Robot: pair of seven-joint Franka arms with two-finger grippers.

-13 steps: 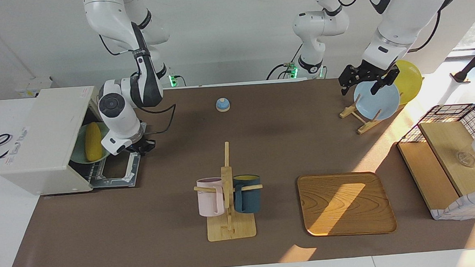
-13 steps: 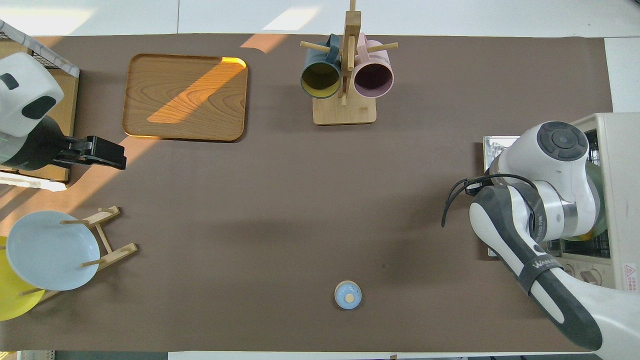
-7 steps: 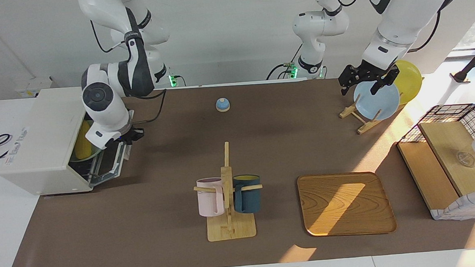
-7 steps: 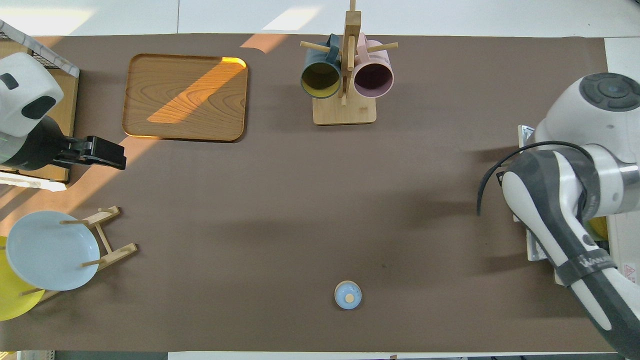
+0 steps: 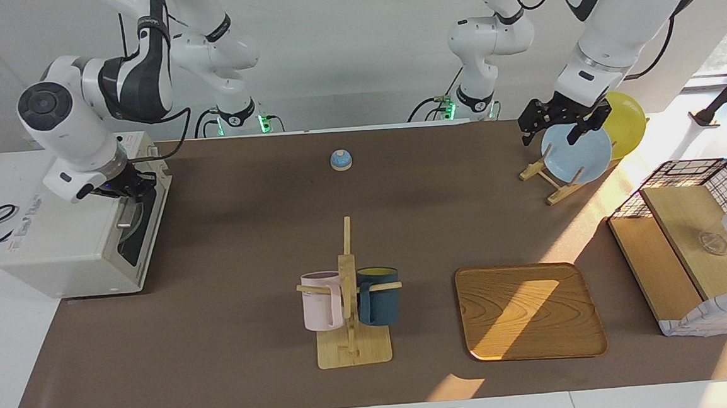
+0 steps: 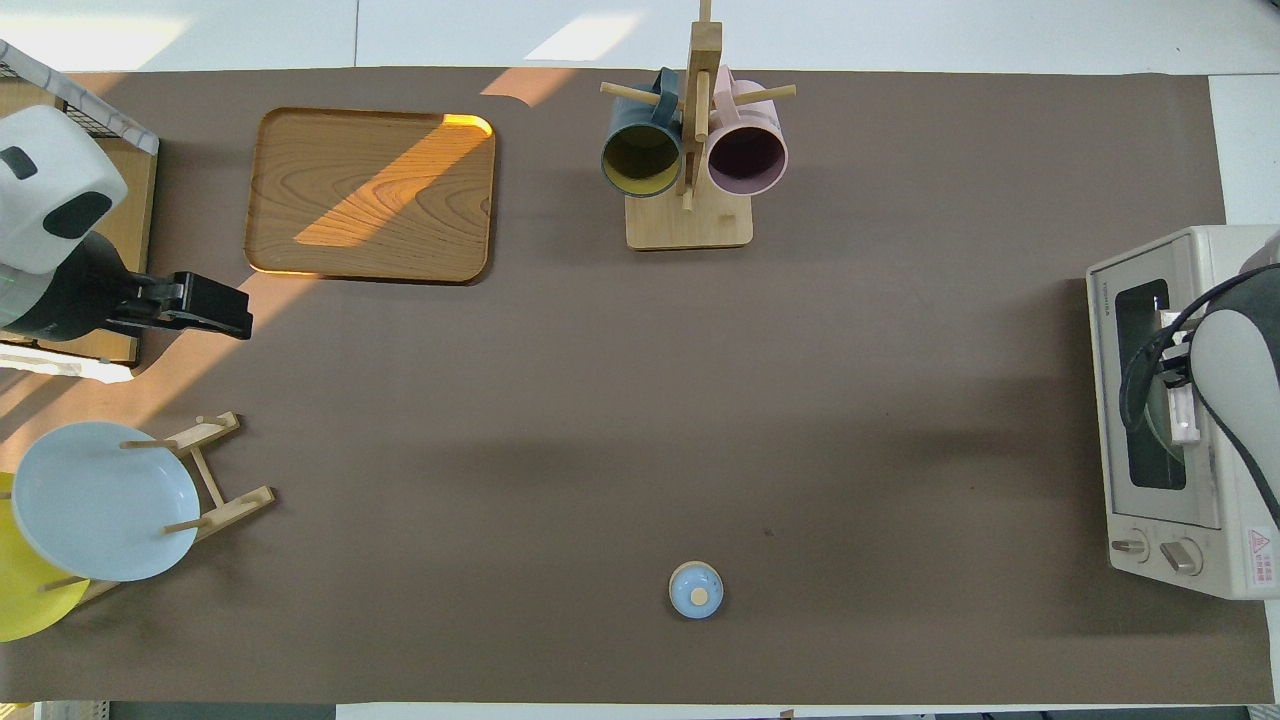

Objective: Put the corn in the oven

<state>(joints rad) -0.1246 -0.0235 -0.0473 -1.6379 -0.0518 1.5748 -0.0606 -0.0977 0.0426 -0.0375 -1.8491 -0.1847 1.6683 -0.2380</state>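
The off-white oven (image 5: pixel 69 241) stands at the right arm's end of the table with its dark glass door (image 5: pixel 144 227) closed; it also shows in the overhead view (image 6: pixel 1105 400). The corn is hidden inside it. A pale green plate shows faintly through the glass. My right gripper (image 5: pixel 130 184) is at the top edge of the door, by the handle (image 6: pixel 1186 405). My left gripper (image 5: pixel 551 132) is open and empty, raised in the air over the mat by the plate rack, and the left arm waits; it also shows in the overhead view (image 6: pixel 240 318).
A plate rack (image 5: pixel 551 183) holds a blue plate (image 5: pixel 578 153) and a yellow plate (image 5: pixel 630 121). A wire-and-wood basket box (image 5: pixel 695 253) stands at the left arm's end. A wooden tray (image 5: pixel 528 310), a mug tree (image 5: pixel 350 312) with two mugs and a small blue bell (image 5: pixel 340 160) stand on the brown mat.
The right gripper swung the oven door up from flat open to closed. The corn on its green plate went out of sight inside. The left arm has not moved.
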